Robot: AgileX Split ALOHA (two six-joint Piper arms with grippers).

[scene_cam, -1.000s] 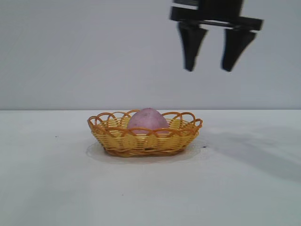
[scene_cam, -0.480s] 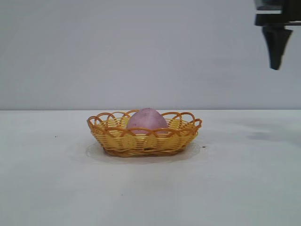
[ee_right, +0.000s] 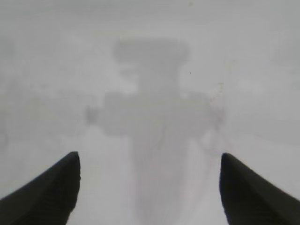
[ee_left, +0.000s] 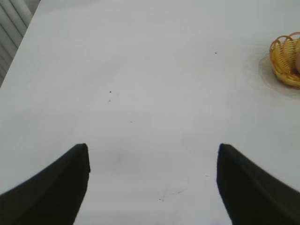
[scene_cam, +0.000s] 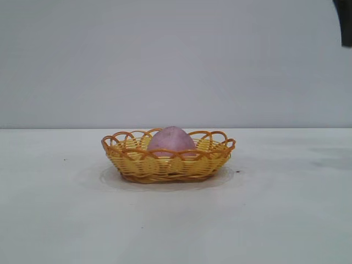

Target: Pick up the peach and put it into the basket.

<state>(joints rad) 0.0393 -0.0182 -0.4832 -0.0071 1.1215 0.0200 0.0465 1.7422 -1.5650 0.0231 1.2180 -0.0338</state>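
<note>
1. The peach (scene_cam: 171, 139) sits inside the basket (scene_cam: 168, 163), roughly at its middle, with its pointed pink-mauve top rising above the orange looped rim.
2. The basket, a shallow oval of yellow wicker with a darker base, rests flat on the white desk (scene_cam: 176, 220), a little left of centre in the exterior view, in front of a plain grey wall (scene_cam: 165, 60).
3. The right claw (ee_right: 149, 161) is high above the desk and well apart from the basket; in the exterior view only a dark sliver of it shows at the top right corner (scene_cam: 345, 22).
4. In the right wrist view its two dark fingers (ee_right: 51, 192) are spread wide with nothing between them — only bare desk lies below, crossed by the arm's own soft grey shadow (ee_right: 152, 117).
5. The left claw (ee_left: 152, 161) hangs over an empty stretch of desk, well away from the basket, and does not appear in the exterior view.
6. Its fingers (ee_left: 248, 187) are likewise spread and hold nothing.
7. In the left wrist view the edge of the basket (ee_left: 283, 58) shows far off at the frame's border; a pale ring-shaped mark (ee_left: 267, 79) on the desk surrounds it.
8. A few tiny dark specks (ee_left: 110, 92) dot the desk surface.
</note>
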